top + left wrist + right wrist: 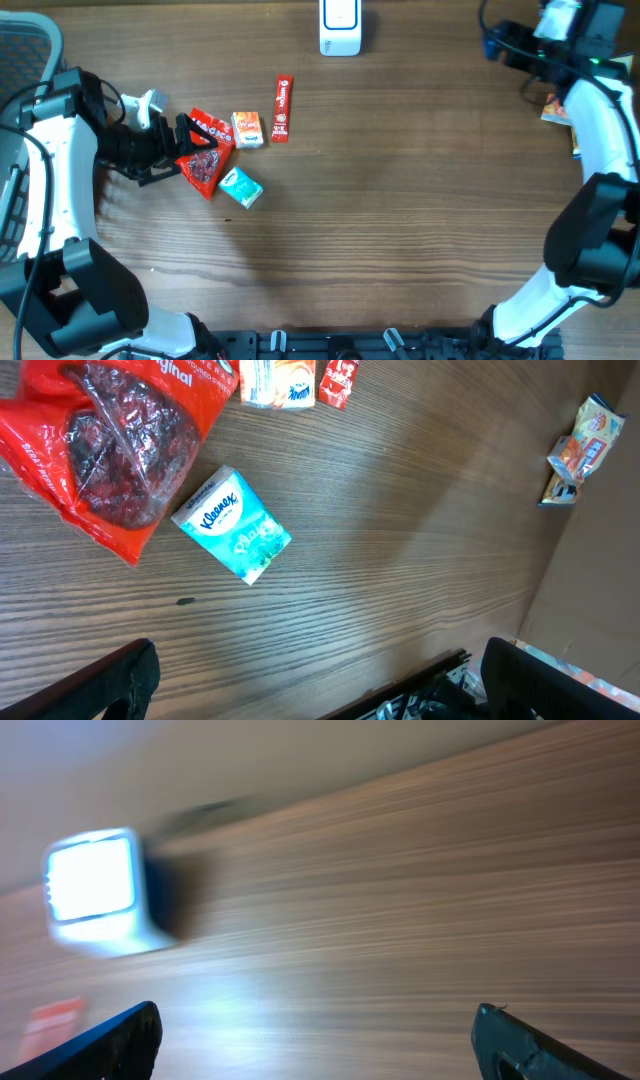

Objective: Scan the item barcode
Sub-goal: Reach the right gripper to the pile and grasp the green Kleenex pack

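Several items lie at the table's left: a red snack bag (207, 152) (105, 450), a teal Kleenex pack (241, 187) (236, 525), an orange-and-white box (247, 129) (278, 382) and a red stick pack (282, 108) (340, 378). The white scanner (340, 26) (95, 890) stands at the far edge. My left gripper (175, 150) (320, 695) is open beside the red bag, holding nothing. At the far right, my right gripper (492, 42) (320, 1045) hangs open and empty above bare wood; its view is blurred.
A colourful packet (557, 108) (583, 445) lies at the table's right edge, beside the right arm. A blurred red item (50, 1020) shows at the lower left of the right wrist view. Bare wood (400, 200) spans the middle.
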Controlling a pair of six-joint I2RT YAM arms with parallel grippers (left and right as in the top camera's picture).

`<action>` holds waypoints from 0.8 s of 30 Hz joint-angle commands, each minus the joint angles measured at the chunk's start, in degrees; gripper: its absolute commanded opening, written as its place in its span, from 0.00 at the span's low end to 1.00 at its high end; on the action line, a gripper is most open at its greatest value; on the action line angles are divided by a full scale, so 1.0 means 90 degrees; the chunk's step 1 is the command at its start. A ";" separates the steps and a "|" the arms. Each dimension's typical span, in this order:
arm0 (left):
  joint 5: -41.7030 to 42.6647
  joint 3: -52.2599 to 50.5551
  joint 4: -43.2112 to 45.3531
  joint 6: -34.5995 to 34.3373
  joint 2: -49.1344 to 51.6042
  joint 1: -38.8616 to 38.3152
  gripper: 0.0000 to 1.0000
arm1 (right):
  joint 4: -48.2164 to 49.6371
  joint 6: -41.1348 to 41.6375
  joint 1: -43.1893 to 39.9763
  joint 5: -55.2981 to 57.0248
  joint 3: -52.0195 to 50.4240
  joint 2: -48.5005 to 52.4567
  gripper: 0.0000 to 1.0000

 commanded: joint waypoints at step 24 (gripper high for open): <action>0.0005 0.0024 0.0000 0.0100 -0.0056 0.0000 1.00 | -0.0644 0.1632 0.5763 -0.0138 0.0002 0.1190 0.76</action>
